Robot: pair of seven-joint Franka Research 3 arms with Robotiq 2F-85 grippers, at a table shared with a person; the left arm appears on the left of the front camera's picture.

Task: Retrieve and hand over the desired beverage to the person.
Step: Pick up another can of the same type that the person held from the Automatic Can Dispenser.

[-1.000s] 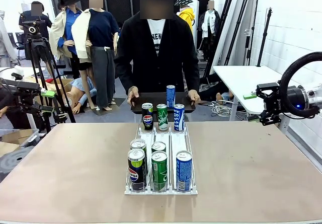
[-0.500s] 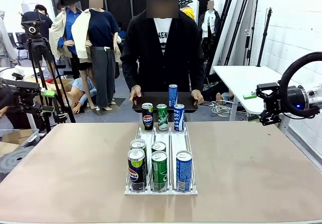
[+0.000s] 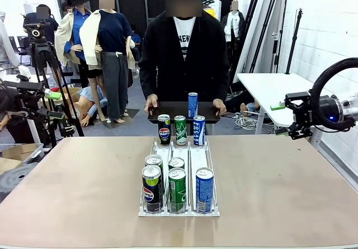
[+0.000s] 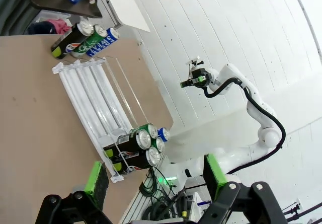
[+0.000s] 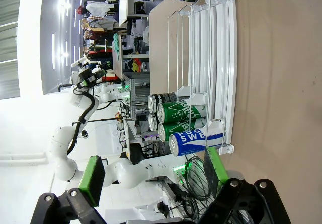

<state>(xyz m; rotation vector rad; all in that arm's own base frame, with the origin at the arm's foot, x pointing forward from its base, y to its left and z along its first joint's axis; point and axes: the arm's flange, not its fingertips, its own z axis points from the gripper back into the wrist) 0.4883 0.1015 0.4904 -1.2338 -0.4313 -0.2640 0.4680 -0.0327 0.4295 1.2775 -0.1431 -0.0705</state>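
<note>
Since a second ago the person [image 3: 182, 53] has straightened behind the tray [image 3: 168, 112], and with left gripper [image 4: 156, 176] and right gripper [image 5: 153, 173] both holding their fingers apart off the tabletop [image 3: 279, 193], you probably want the blue can [image 3: 204, 190], at 5 o'clock in the rack [image 3: 194, 155], gripped mid-body: smooth, likely full and heavy, dentable.

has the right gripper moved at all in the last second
No. The right gripper sits at the same spot against the white side table behind it, off the right edge of the main table, jaws open.
</note>
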